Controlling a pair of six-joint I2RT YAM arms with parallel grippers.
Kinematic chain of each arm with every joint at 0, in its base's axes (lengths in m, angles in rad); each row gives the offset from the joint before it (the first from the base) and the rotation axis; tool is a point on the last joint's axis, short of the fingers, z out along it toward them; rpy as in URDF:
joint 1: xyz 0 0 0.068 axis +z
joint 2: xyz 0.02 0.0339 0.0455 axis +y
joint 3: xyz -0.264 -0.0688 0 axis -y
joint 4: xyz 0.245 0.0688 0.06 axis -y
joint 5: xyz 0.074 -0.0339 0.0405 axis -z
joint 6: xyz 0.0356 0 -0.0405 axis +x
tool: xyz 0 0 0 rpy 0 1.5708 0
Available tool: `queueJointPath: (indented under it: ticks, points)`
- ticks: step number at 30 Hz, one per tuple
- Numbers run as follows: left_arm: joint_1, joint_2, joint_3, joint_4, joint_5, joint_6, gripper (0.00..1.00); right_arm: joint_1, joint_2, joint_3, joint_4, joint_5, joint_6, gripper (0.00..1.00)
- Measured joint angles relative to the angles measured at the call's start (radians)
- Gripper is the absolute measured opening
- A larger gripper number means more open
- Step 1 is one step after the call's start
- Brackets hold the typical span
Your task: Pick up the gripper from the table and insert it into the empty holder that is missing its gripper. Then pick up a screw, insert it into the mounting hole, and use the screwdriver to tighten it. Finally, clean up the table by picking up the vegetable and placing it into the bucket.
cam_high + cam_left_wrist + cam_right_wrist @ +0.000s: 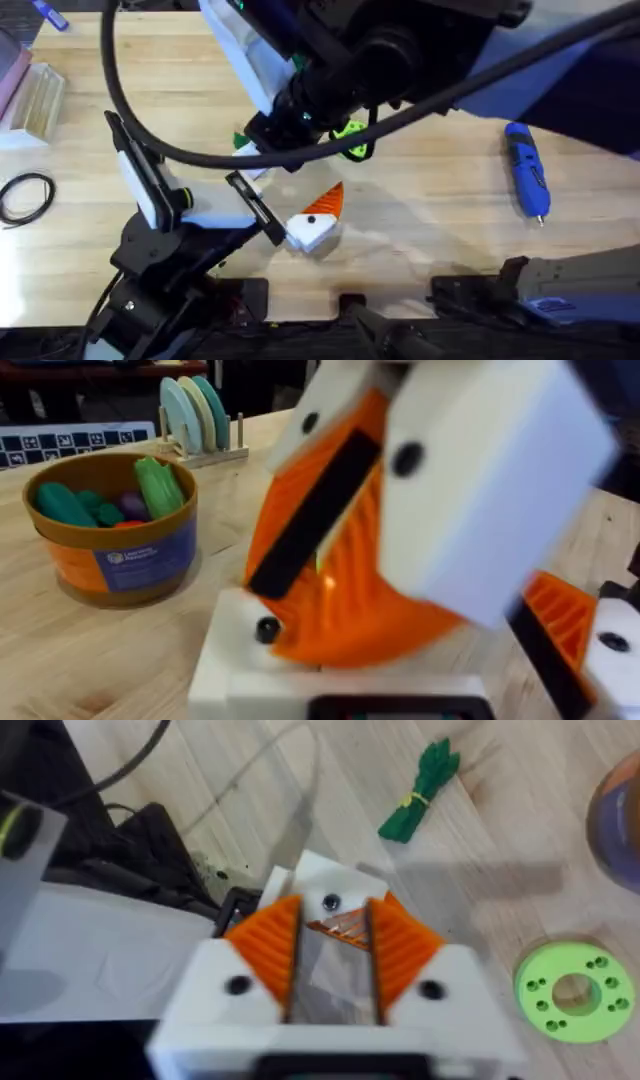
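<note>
The orange gripper (325, 200) (340, 600) (340, 925) sits against the white holder (312, 234) (240, 670) (325, 880), a jaw tip of my left gripper (305, 225) (430, 670), which stands open. My right gripper (333, 935) hovers just above them, its pads a narrow gap apart and nothing clearly held. One of its white fingers (490, 480) looms blurred in the left wrist view. The blue screwdriver (527, 170) lies at the right. The dark green vegetable (243, 142) (418, 790) lies on the table. The bucket (120, 550) (625, 820) holds toy pieces.
A bright green disc with holes (350, 140) (573, 992) lies near the vegetable. A black cable coil (25, 195) and clear boxes (35, 95) sit at the far left. A plate rack (200, 420) stands behind the bucket. The right arm hangs large over the table's middle.
</note>
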Motion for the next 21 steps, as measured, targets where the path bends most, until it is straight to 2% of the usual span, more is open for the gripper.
queueJointPath:
  ticks: [2, 4, 6, 10, 18, 21]
  points:
    - [0.0, 0.0, 0.0, 0.0, 0.0, 0.003, 0.997, -0.003, 0.0, 0.0, -0.002, 0.006, 0.0, 0.571]
    - [0.0, 0.0, 0.0, 0.0, -0.001, 0.004, 0.997, -0.021, -0.001, 0.0, -0.005, 0.023, -0.004, 0.811]
    - [0.0, 0.0, 0.0, 0.0, 0.0, 0.006, 0.997, -0.041, -0.001, 0.0, -0.017, 0.019, -0.003, 0.886]
    - [0.0, 0.0, 0.0, 0.0, 0.0, 0.007, 0.997, -0.09, -0.04, 0.0, -0.071, 0.011, 0.002, 0.917]
    - [0.0, 0.0, 0.0, 0.0, 0.0, 0.007, 0.997, -0.305, -0.279, 0.003, -0.189, -0.024, 0.058, 0.922]
    - [0.0, 0.0, 0.0, 0.0, 0.0, 0.009, 0.997, -0.37, -0.367, -0.035, -0.192, -0.068, 0.062, 0.922]
